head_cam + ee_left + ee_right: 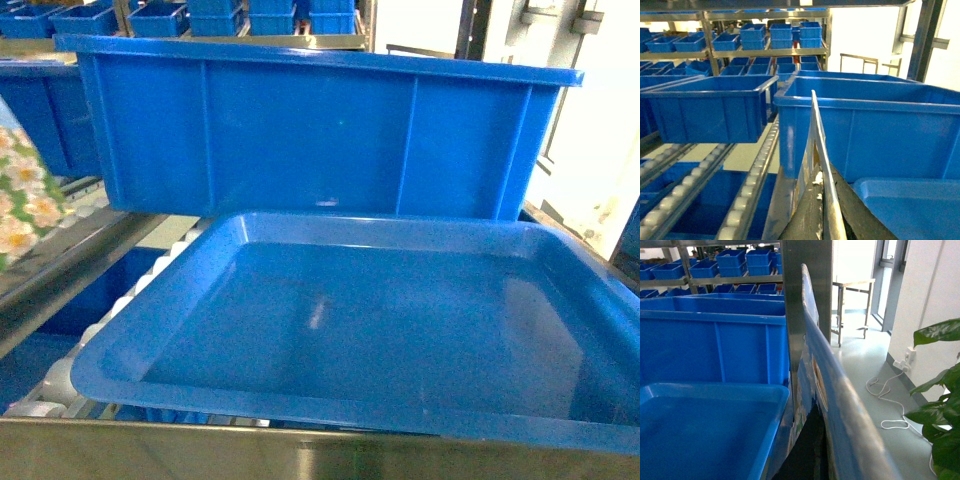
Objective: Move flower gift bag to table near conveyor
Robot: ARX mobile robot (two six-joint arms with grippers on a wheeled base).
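Observation:
The flower gift bag (20,190), green with white and orange blossoms, shows only at the head view's left edge, above the conveyor (60,380). In the left wrist view my left gripper (821,186) is shut on the bag's thin upright edge (816,130), one dark finger on each side. The conveyor's white rollers (752,175) run along its left. My right gripper (812,445) holds a glossy blue printed bag (812,355) rising from its dark finger. Neither gripper appears in the head view. The table is out of view.
A shallow blue tray (150,330) fills the front, with a deep blue bin (300,130) behind it. A steel rail (300,460) crosses the bottom. More blue bins (705,110) sit on the lanes and shelves. On the right are a steel post (807,290), floor cable (885,390) and plant (940,390).

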